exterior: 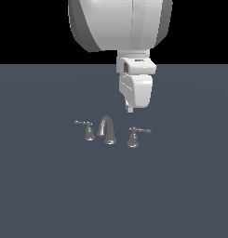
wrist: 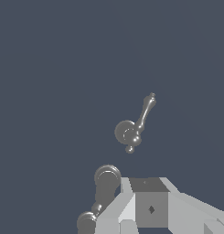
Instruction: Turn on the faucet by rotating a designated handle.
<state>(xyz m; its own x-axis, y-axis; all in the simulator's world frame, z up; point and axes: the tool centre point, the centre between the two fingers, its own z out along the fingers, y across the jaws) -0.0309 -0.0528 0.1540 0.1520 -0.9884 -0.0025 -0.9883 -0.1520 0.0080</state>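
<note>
Chrome handle [exterior: 133, 138] with flared bell base, set on the dark slate floor [exterior: 41, 195] at the exterior view's right end of the three-piece faucet [exterior: 107, 130]. Thin knobbed lever pointing toward the exterior view's right, roughly level. Untouched, apart from everything else. Seen from above in the wrist view [wrist: 130, 130]: round base, lever angled away from it, ball tip at the far end.

Just beside it toward the exterior view's left, arched gooseneck spout [exterior: 107, 129], outlet curving down toward the floor. Beyond the spout, twin handle [exterior: 88, 130] with lever reaching the opposite way. All three in a loose row, none touching. In the wrist view, spout [wrist: 106, 180] partly hidden behind the grey finger block; twin base [wrist: 87, 222] only just showing at the frame's edge.

Above and behind the handle, gripper [exterior: 130, 109] hanging well clear, fingertips pointing down, nothing between them. Seen edge-on as one narrow tip, so impossible to tell whether spread or closed. White arm [exterior: 120, 23] bulking large overhead, dwarfing the fittings.
</note>
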